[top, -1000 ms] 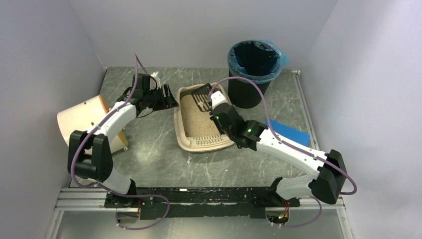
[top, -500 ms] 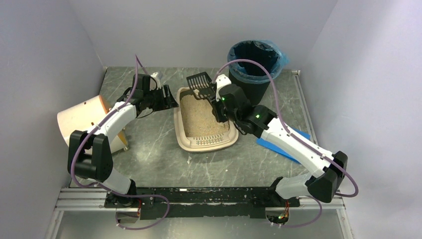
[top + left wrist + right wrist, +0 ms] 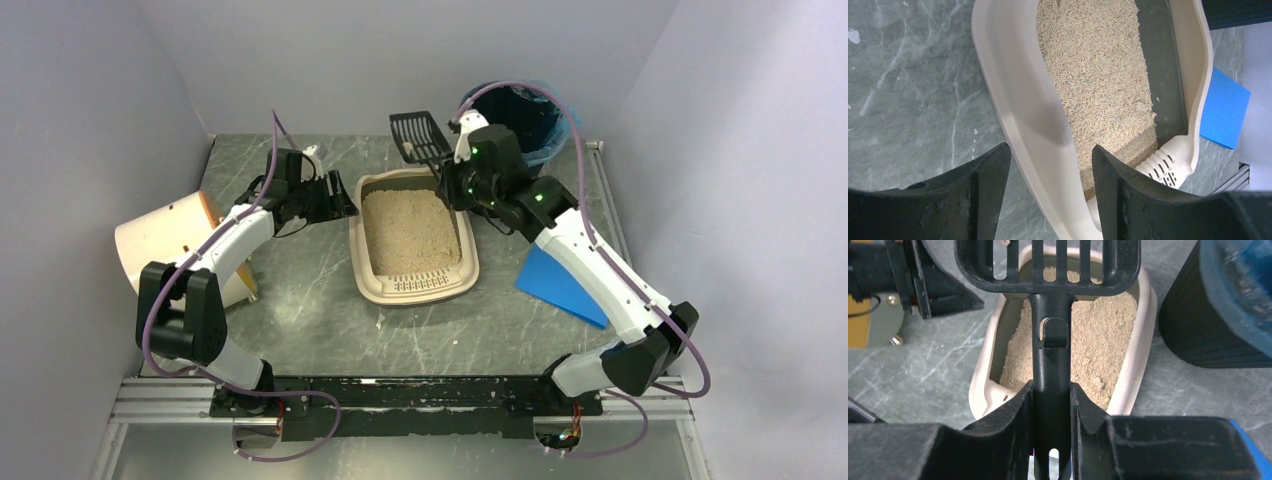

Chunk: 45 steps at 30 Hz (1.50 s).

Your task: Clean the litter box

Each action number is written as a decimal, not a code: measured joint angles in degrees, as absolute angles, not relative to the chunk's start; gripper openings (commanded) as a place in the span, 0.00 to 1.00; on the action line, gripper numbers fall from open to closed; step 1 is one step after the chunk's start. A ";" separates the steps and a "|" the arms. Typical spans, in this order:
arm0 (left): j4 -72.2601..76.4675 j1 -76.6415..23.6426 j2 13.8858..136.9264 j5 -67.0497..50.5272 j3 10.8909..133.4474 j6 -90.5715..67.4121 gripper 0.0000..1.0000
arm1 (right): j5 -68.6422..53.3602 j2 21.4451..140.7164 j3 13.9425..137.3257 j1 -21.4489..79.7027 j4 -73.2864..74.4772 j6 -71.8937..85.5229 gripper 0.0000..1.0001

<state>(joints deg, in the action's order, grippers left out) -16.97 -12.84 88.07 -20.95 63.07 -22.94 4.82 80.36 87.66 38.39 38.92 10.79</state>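
Observation:
The beige litter box (image 3: pixel 415 290), filled with tan litter, lies mid-table with its slotted lip at the near end. My left gripper (image 3: pixel 340 203) is at its left rim. In the left wrist view the rim (image 3: pixel 1008 90) runs slantwise between the fingers of the left gripper (image 3: pixel 1050 150), one finger outside the wall and one over the litter, not closed on it. My right gripper (image 3: pixel 455 170) is shut on the handle of a black slotted scoop (image 3: pixel 418 135), held in the air above the box's far end. In the right wrist view the right gripper (image 3: pixel 1050 390) pinches the handle and the scoop head (image 3: pixel 1048 265) points away.
A black round bin with a blue liner (image 3: pixel 520 110) stands at the back right, just beyond the scoop. A cream drum (image 3: pixel 160 240) lies on its side at the left. A blue sheet (image 3: pixel 560 285) lies right of the box, under the right arm.
My right arm has lifted the scoop out of the litter and carried it up and back toward the bin. The left arm and the litter box have not moved.

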 measured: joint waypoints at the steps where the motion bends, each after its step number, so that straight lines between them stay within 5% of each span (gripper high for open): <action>1: -16.99 -12.84 88.07 -20.95 63.07 -22.92 0.65 | 4.19 80.84 88.75 37.41 39.09 10.79 0.00; 12: -16.99 -12.84 88.07 -20.95 63.07 -22.87 0.65 | -7.79 86.94 99.24 22.33 40.23 13.02 0.00; 21: -16.99 -12.84 88.07 -20.95 63.07 -22.81 0.65 | -26.30 88.51 95.15 9.23 31.44 26.06 0.00; 32: -16.99 -12.84 88.07 -20.95 63.07 -22.65 0.65 | -46.83 83.35 67.66 -2.22 -10.28 65.95 0.00; 45: -17.08 -12.84 86.50 -20.51 63.05 -22.17 0.65 | -50.46 84.55 54.26 -5.26 -55.46 107.33 0.00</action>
<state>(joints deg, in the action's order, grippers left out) -17.08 -12.84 86.50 -20.51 63.05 -22.17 -50.46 84.55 54.26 -5.26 -55.46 107.33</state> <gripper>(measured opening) 0.653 0.279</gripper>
